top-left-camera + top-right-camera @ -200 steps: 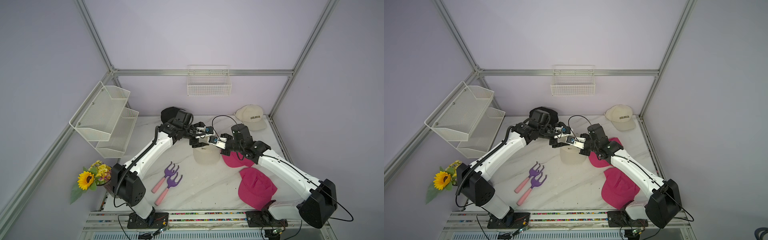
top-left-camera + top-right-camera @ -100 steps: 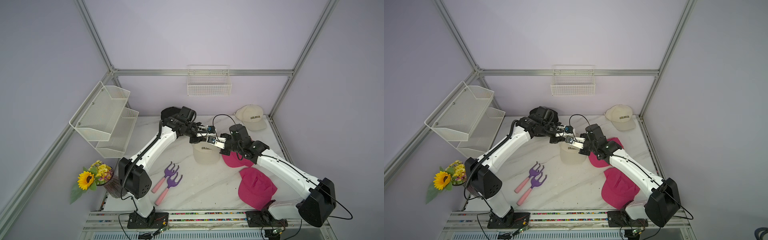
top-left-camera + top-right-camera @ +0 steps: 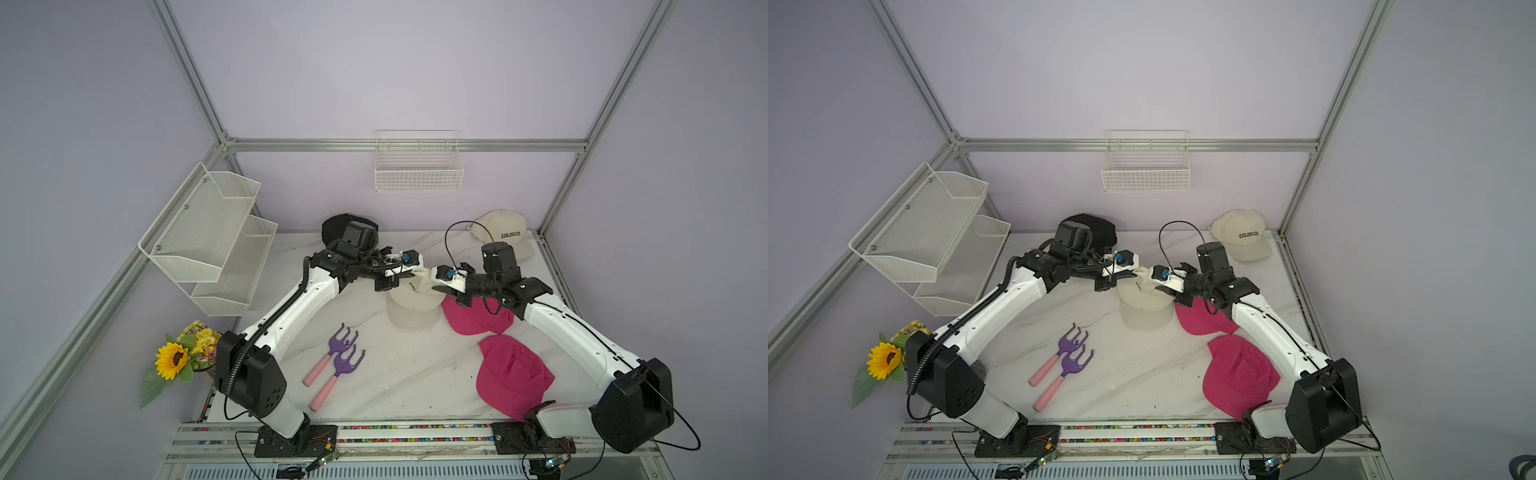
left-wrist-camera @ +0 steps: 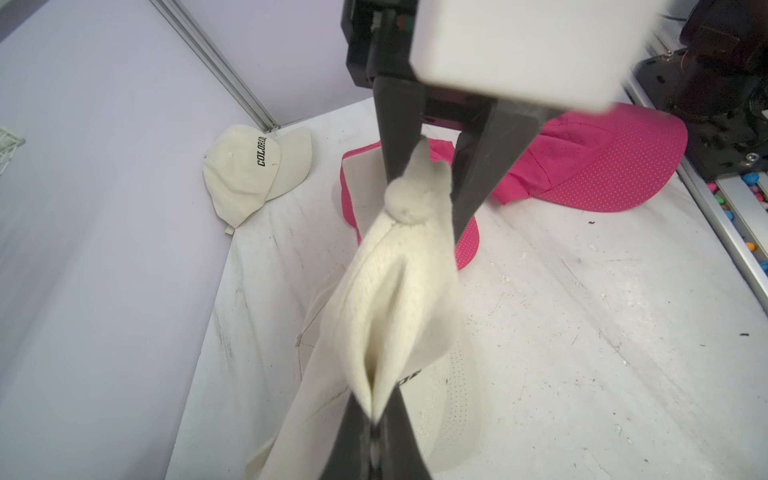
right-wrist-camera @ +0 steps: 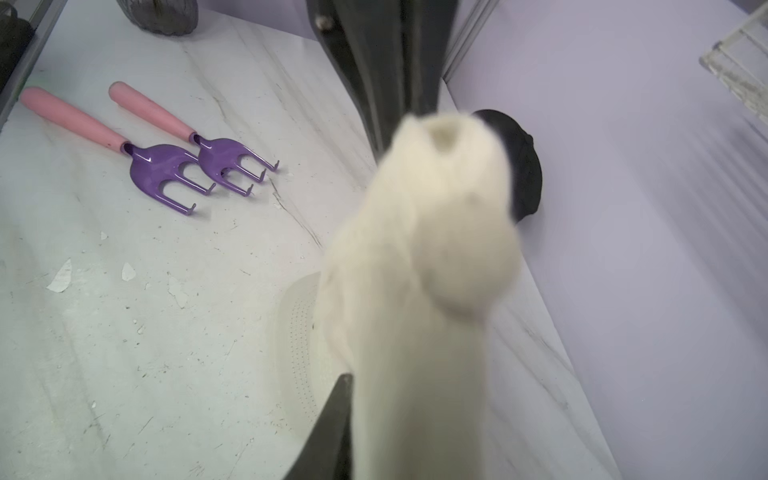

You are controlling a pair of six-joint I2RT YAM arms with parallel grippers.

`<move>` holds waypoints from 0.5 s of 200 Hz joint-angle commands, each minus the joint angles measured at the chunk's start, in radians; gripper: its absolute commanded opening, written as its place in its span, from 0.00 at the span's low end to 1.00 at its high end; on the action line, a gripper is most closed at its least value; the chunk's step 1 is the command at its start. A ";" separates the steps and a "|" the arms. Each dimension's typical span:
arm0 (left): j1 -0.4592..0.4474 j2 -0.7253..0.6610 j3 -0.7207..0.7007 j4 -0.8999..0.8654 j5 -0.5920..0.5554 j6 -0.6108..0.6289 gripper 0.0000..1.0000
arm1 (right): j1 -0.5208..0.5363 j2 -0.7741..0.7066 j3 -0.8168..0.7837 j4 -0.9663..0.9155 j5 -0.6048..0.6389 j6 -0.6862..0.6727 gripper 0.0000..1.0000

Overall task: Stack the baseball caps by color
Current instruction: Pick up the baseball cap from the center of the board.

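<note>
Since a second ago the left gripper has closed. Its dark tapered fingers are clenched on a fold in the crown of a cream fabric cap. The right gripper has loosened, and its jaws stand apart on either side of the cap's round top button. The woven crown is drawn up into a soft ridge between the two grippers, over the middle of the white marble-patterned table. A stiff brim pricked with tiny holes lies flat on the table beneath it, and black letters partly show on the front.

A second cream cap, domed and lettered COLORADO, sits in the far right corner. Two hot pink caps of dotted mesh cloth lie on the right side, one just beside the held cap and one nearer the front edge. Black caps make a dark heap at the back behind the left arm; I cannot tell how many.

Two glossy purple hand rakes with pink handles lie side by side. A white wire basket hangs on the back wall, and a two-tier white mesh shelf hangs on the left wall. A bunch of flowers including one sunflower stands at the table's left front corner.
</note>
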State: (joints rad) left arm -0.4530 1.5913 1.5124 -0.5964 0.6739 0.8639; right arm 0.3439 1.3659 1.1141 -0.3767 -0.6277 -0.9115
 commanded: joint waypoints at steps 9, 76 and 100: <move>0.040 -0.048 0.001 0.048 0.105 -0.044 0.00 | -0.060 -0.033 -0.046 0.020 -0.079 -0.017 0.35; 0.073 -0.060 -0.014 0.032 0.150 -0.040 0.00 | -0.129 -0.023 -0.065 0.019 -0.111 -0.029 0.31; 0.074 -0.060 -0.017 0.030 0.148 -0.038 0.00 | -0.134 -0.022 -0.066 0.017 -0.096 -0.028 0.30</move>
State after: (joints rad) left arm -0.3920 1.5879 1.4902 -0.5896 0.7746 0.8455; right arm 0.2222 1.3399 1.0527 -0.3553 -0.7311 -0.9348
